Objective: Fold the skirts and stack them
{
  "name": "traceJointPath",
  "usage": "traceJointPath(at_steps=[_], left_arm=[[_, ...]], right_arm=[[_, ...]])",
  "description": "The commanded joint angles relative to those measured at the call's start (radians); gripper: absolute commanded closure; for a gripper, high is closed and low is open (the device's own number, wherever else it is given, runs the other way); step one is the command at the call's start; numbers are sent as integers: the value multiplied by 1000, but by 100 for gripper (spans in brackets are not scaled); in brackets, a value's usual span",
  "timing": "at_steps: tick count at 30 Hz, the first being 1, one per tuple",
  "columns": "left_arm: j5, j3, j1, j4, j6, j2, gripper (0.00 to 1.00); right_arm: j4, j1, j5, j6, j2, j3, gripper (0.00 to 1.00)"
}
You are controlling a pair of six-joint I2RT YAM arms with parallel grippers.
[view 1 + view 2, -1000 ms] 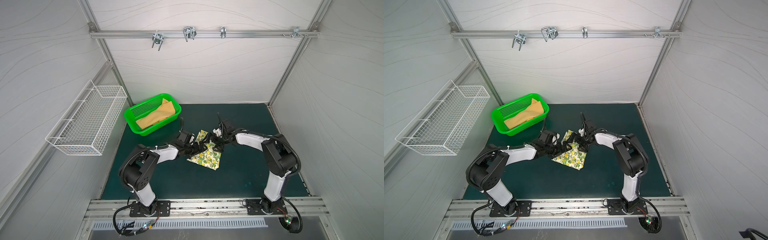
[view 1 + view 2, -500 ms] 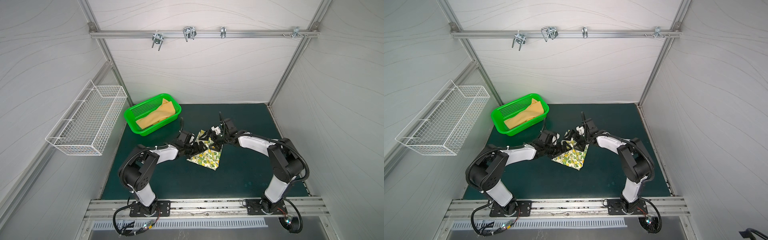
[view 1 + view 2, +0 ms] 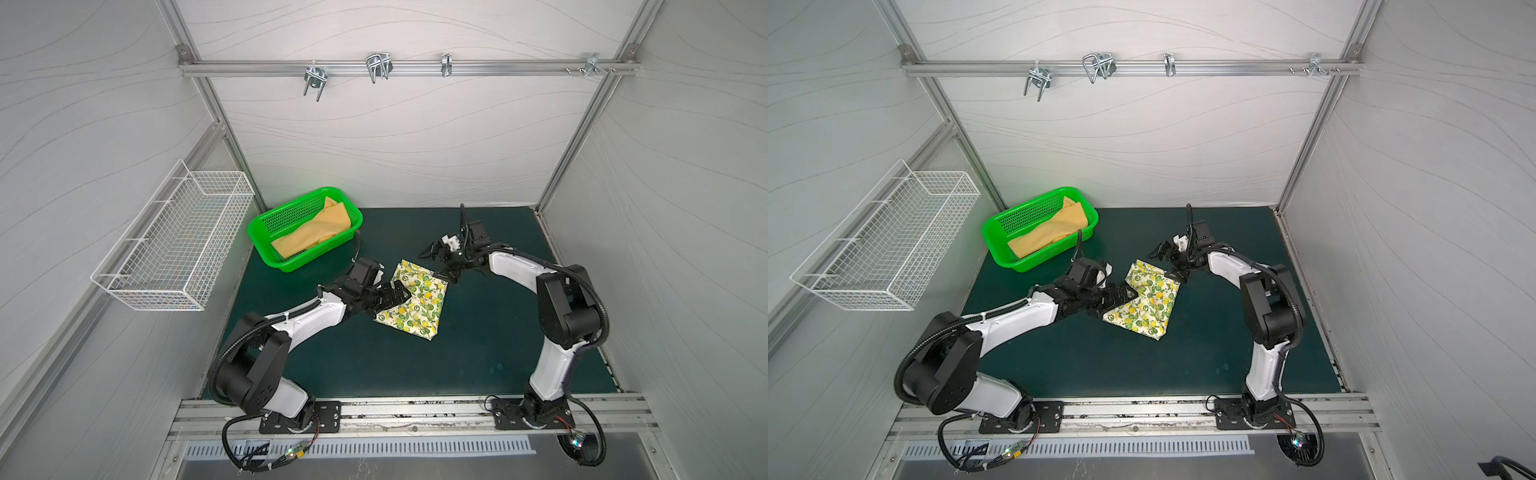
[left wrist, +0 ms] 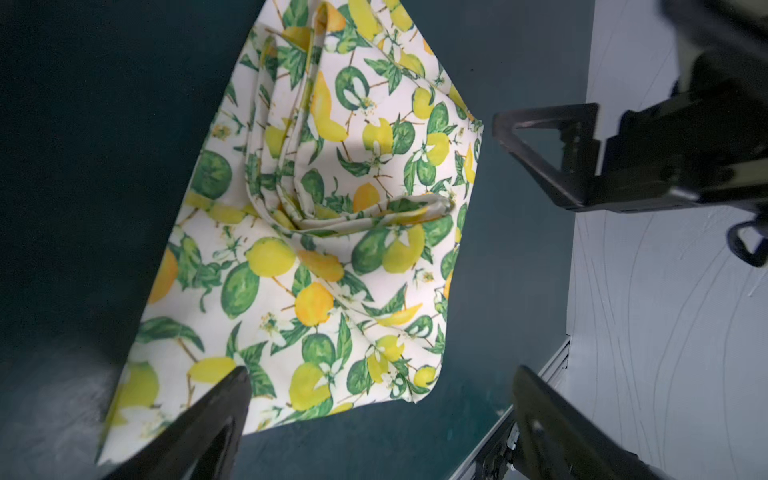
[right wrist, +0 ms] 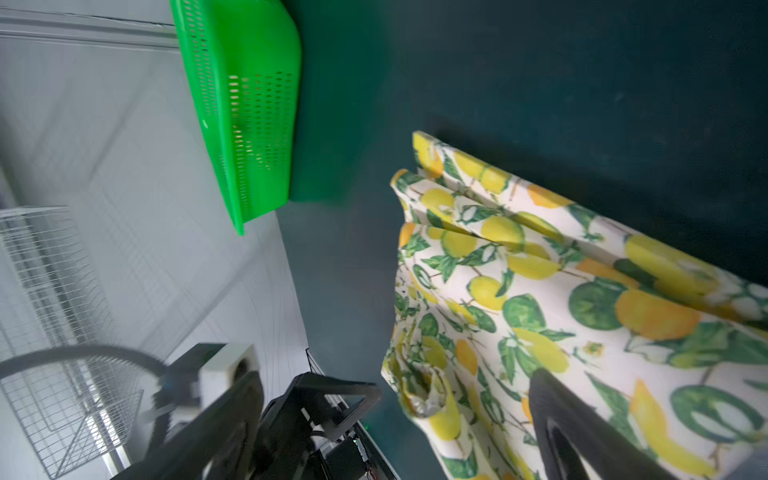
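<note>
Fold work on lemon-print skirt (image 3: 415,301) in hand, judging by both claws gathered at it. Perhaps halfway through the task at best: one garment partly folded, nothing stacked yet.

At the cloth's left edge, left claw (image 3: 400,293) spread wide and empty; in the left wrist view, fingers (image 4: 199,424) astride one corner of the print, contact impossible to tell. By the far right corner, right claw (image 3: 438,264) likewise spread wide, gripping nothing, one finger hanging over the hem.

Next move probably calls for pinching two corners at once, lifting low and carrying them across for another fold, or else pressing the packet flat. Needs equal height on both sides; otherwise risk of layers sliding askew.

Lies in the middle of the worktop (image 3: 374,365), between the two claws, doubled into a rough four-sided packet with one point aimed near and right. Cream ground, yellow lemons, green leaves. Not flat: pleats bunched along the far part, plus a rolled ridge across the top layer, plain in the left wrist view. Thin, limp fabric by the look of it; likely to spring open along that ridge.

Second garment, mustard skirt (image 3: 316,232), unfolded and slumped lengthwise inside green basket (image 3: 291,214) at far left, well apart from the first. Fetching, folding and stacking of it not yet begun.
</note>
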Motion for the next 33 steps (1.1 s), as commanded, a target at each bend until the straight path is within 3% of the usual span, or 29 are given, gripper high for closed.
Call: traceJointPath(at_steps=[1,10,24,33], left_arm=[[-46,85,-49,-83,21,-47,2],[-112,304,-208,-157,24,38,1],[-120,478,-295,1,-60,358,1],[-201,592,-300,-108,-24,483,1]], right_arm=[[-20,-15,-15,-31,51,-3,1],[40,-30,-31,-29,121,-48,1],[91,-34,-47,-13,111,-96,1],[112,-37,-54,-12,120,-120,1]])
